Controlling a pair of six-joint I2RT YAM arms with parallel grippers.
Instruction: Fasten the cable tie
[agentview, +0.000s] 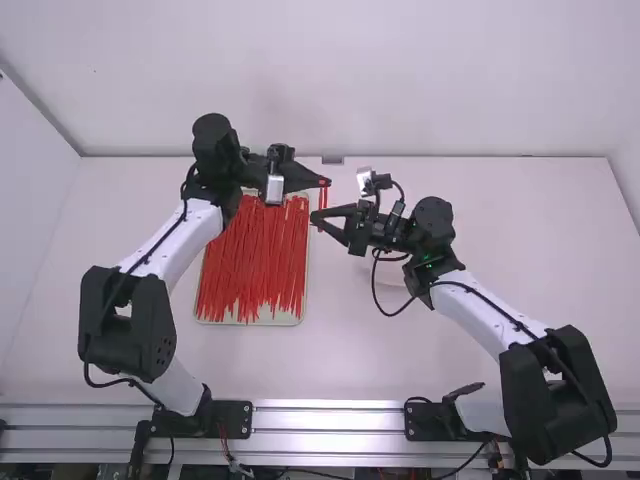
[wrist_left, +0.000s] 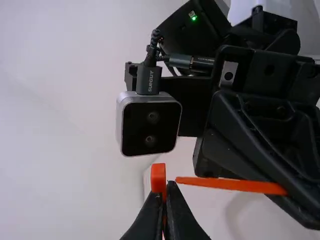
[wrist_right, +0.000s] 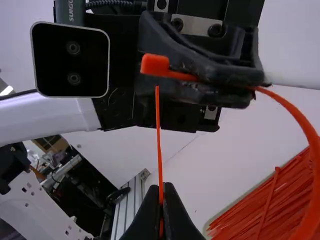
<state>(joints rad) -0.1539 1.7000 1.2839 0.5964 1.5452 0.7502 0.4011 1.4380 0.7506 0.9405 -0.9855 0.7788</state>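
Left hand (agentview: 322, 183) and right hand (agentview: 316, 215) each clenched one end of a red cable tie (agentview: 322, 197) above the far right corner of the board (agentview: 250, 321) of spare ties (agentview: 255, 255), with open tabletop (agentview: 520, 210) to the right.

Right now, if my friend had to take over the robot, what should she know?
Left gripper: shut on the cable tie, just below its head.
Right gripper: shut on the tie's thin tail.
Where: the tie hangs in the air between the two grippers, bent into a loop above the table. The pile of spare ties lies under the left arm.
Done: one tie is lifted and curled, with the tail tip brought right beside the head.
Left: it does not look threaded yet. Push the tail through the head, then pull it tight.
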